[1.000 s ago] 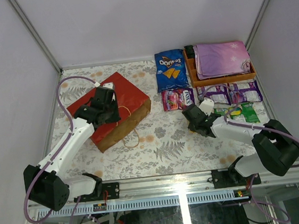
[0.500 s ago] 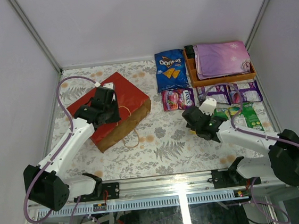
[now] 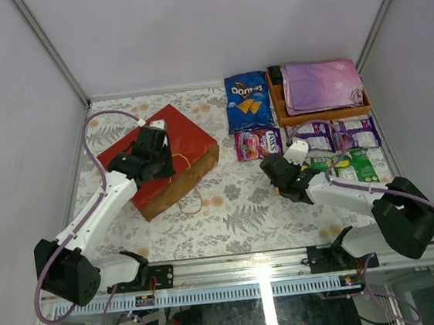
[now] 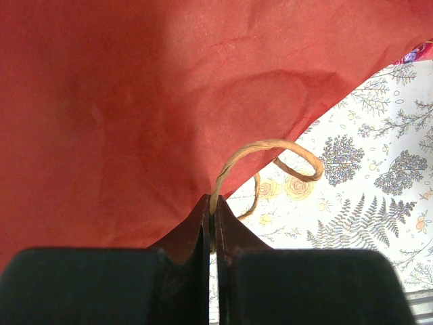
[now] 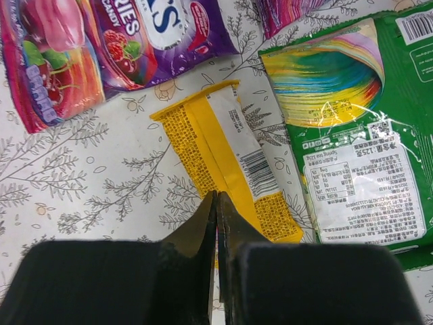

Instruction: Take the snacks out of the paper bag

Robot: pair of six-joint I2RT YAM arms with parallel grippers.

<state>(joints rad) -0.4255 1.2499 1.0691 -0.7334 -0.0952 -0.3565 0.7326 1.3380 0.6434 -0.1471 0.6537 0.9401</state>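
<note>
Looking down from the top camera, the right gripper (image 3: pixel 280 177) sits just in front of the snack row, a touch nearer the table's middle than a second ago. The left gripper (image 3: pixel 155 153) has not stirred from the top of the paper bag (image 3: pixel 191 138), which lies on its side in the left half of the table (image 3: pixel 238 211). Laid out on the right are the Doritos bag (image 3: pixel 247 101), the Fox's candy pack (image 3: pixel 258 143), two purple packs (image 3: pixel 312 135) and the green pack (image 3: pixel 359 164), with the orange tray (image 3: pixel 275 98) and its folded cloth (image 3: pixel 321 83) behind them. That side is crowded and hemmed in by the right wall; the open lane is the patterned strip between bag and snacks, and the bag's far corner lies near the left wall. Whether anything is left inside the bag I cannot tell, since its opening is not plainly shown. From the left wrist, the jaws are pinched tight on the tan loop handle (image 4: pixel 270 145), red paper fills most of the view, and bare table shows to the right. From the right wrist, the jaws are closed on nothing, and the yellow pack (image 5: pixel 196 135) lies flat between the candy pack and the green pack, its near end under the fingertips. I judge it was just let go, so one more snack is out and this arm is free to cross the open strip back to the bag.
</note>
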